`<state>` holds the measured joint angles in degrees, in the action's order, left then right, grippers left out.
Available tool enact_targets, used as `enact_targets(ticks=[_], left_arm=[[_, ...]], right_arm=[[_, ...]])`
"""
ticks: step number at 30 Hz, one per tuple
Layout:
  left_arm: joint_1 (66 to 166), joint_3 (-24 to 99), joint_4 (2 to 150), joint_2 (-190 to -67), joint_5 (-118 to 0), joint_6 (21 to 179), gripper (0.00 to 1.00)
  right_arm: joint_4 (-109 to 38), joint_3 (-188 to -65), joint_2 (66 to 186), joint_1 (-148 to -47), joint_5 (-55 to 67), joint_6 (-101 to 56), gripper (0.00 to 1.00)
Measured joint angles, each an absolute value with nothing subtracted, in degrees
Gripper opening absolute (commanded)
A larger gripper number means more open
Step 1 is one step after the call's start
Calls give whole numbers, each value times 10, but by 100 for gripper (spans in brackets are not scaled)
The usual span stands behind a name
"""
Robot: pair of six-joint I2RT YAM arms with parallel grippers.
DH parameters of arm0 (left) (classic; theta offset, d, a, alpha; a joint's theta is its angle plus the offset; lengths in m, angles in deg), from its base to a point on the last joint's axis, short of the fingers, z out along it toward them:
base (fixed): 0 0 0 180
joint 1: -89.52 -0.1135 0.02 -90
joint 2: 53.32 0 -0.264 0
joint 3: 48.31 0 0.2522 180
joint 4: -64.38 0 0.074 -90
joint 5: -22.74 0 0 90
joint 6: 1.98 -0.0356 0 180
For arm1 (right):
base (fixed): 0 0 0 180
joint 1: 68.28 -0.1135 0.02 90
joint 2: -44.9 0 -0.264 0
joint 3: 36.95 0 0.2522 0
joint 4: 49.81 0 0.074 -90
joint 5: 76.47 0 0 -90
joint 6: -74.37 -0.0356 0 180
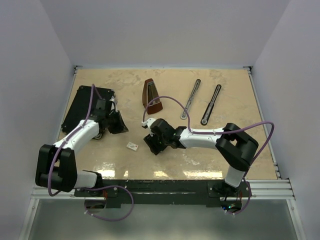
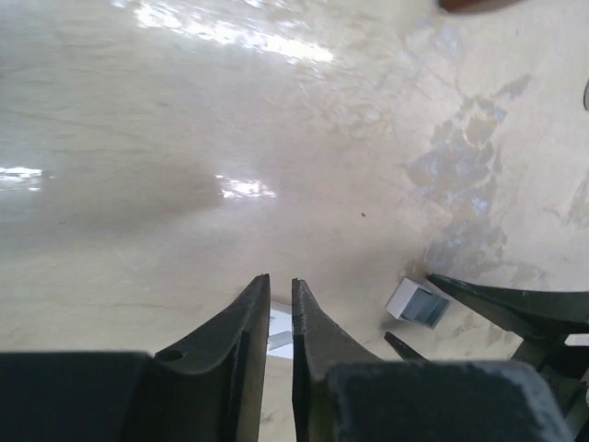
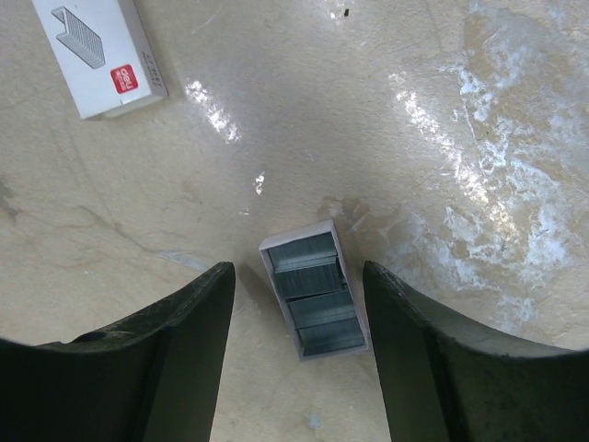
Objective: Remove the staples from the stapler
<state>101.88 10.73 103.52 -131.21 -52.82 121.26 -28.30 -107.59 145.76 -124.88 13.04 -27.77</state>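
Note:
The stapler shows in the top view as two long thin dark bars, lying apart at the back right of the table, far from both grippers. A small white tray filled with silvery-grey staples lies flat on the table between the fingers of my open right gripper, which does not touch it. That gripper is at mid table. My left gripper has its jaws almost together with nothing between them; it hovers left of the right one. The tray also shows in the left wrist view.
A white staple box sleeve lies flat on the table between the grippers. A brown metronome stands at the back centre. A flat black case lies at the left, by the left arm.

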Motion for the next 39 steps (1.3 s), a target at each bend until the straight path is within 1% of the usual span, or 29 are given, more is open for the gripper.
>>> enact_targets(ticks=[4,12,17,21,24,25,27,36,37,39], left_arm=[[985,105,1051,-1297,-540,1198,21],[981,80,1061,-1304,-537,1179,20],[974,80,1061,-1307,-540,1170,22],[971,80,1061,-1308,-544,1167,23],[971,80,1060,-1310,-544,1164,26],[971,80,1060,-1311,-544,1163,33],[971,80,1061,-1313,-543,1162,37],[971,68,1059,-1314,-541,1165,32],[971,68,1061,-1316,-540,1165,32],[971,68,1059,-1321,-539,1165,32]], right_arm=[[-270,-1078,1458,-1249,141,-257,59],[-261,-1079,1458,-1249,166,-241,53],[-257,-1079,1458,-1251,176,-241,50],[-255,-1079,1458,-1257,185,-242,46],[-255,-1079,1458,-1262,185,-244,44],[-255,-1079,1458,-1266,185,-247,44],[-255,-1079,1458,-1275,185,-251,43],[-269,-1127,1501,-1323,183,-279,42],[-271,-1135,1508,-1326,183,-282,43],[-271,-1148,1518,-1329,183,-286,48]])
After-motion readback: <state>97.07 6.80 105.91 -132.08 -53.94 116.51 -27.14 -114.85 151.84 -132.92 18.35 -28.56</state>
